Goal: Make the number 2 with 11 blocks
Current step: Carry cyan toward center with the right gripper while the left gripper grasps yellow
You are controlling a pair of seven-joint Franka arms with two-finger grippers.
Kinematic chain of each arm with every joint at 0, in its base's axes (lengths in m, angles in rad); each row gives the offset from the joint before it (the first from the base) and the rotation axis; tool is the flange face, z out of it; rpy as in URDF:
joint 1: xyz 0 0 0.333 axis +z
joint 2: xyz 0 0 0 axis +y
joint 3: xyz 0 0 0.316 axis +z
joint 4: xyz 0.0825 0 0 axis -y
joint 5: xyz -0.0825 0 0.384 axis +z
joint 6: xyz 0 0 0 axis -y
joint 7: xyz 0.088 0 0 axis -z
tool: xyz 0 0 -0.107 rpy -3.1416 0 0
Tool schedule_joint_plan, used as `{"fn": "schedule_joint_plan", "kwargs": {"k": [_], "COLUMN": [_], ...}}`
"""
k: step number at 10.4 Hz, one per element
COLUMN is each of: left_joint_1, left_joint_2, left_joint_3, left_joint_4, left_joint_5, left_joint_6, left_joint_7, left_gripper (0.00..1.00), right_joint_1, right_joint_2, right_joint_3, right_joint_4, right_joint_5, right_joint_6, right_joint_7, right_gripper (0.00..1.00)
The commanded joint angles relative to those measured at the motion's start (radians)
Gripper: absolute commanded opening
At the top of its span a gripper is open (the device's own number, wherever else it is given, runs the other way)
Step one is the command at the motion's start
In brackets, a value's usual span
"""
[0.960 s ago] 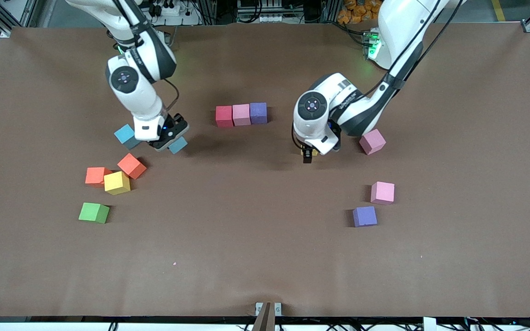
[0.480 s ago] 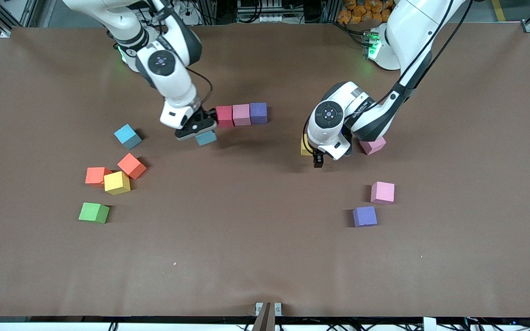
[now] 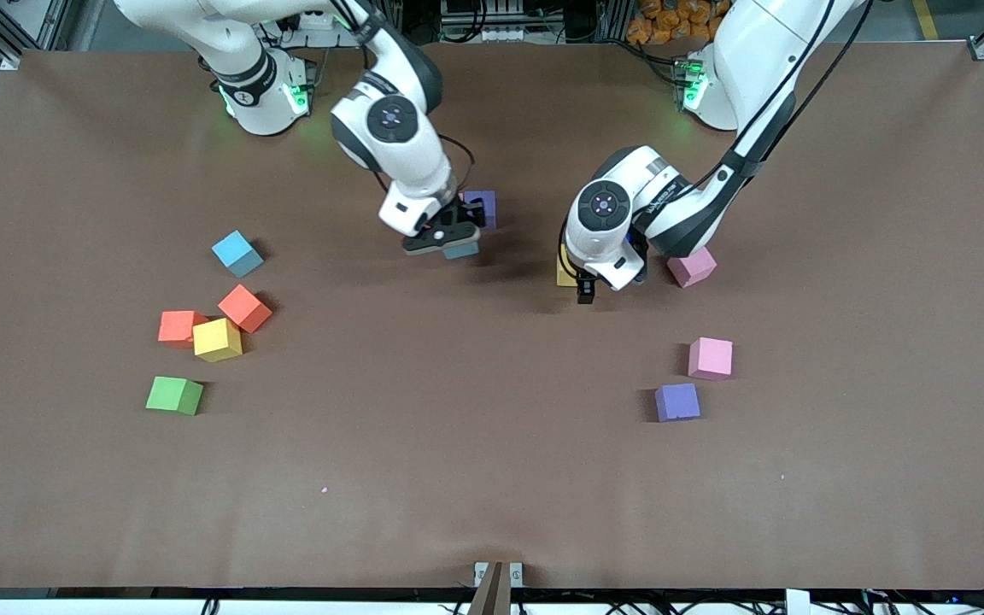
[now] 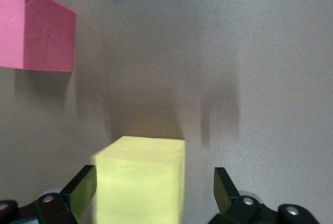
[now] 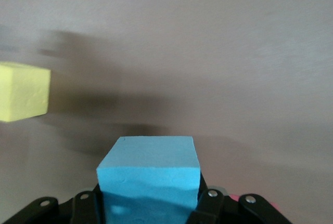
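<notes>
My right gripper [image 3: 451, 242] is shut on a light blue block [image 3: 461, 250], held over the table beside a purple block [image 3: 482, 206]. That blue block [image 5: 150, 174] fills the space in my right gripper [image 5: 150, 203]. The arm hides whatever lies beside the purple block, and no number 2 shows. My left gripper [image 3: 582, 289] is low and open around a yellow block [image 3: 565, 270]. In the left wrist view this yellow block [image 4: 140, 182] stands in my left gripper [image 4: 154, 190], close to one finger [image 4: 83, 187]. A pink block [image 3: 691, 266] sits next to it.
Toward the right arm's end lie another blue block [image 3: 237, 253], two orange blocks [image 3: 244, 307] [image 3: 178, 326], a yellow block [image 3: 217, 339] and a green cube [image 3: 174, 395]. Toward the left arm's end a pink block [image 3: 710, 357] and a purple block [image 3: 677, 401] lie apart.
My right gripper has carried the blue block from the right arm's end to the row, now covering its red and pink blocks. My left gripper shifted slightly around the yellow block.
</notes>
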Motion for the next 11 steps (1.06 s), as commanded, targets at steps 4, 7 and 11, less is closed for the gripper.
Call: {"fn": "schedule_joint_plan", "kwargs": {"k": [4,7,11], "left_joint_1": [0.000,-0.007,-0.016], "left_joint_2": [-0.034,-0.008,0.003], "left_joint_3": [-0.018,-0.018,-0.017], "left_joint_4": [-0.028,-0.049,-0.074], "left_joint_5": [0.021,0.021,0.020], "left_joint_6": [-0.024,0.030,0.062], "left_joint_7": [-0.011,-0.016,-0.016], "left_gripper": [1.00,1.00,1.00], "right_joint_1": [0.145,0.207,0.216], "right_joint_2": [0.126,0.147,0.153], "right_joint_3": [-0.092,-0.143,-0.153], "right_joint_4": [0.102,0.096,0.096], "right_joint_5": [-0.033,-0.034,-0.044], "right_joint_6": [-0.015,-0.015,-0.015], "right_joint_7": [0.093,0.112,0.113], "right_gripper": [0.34,0.34,0.34]}}
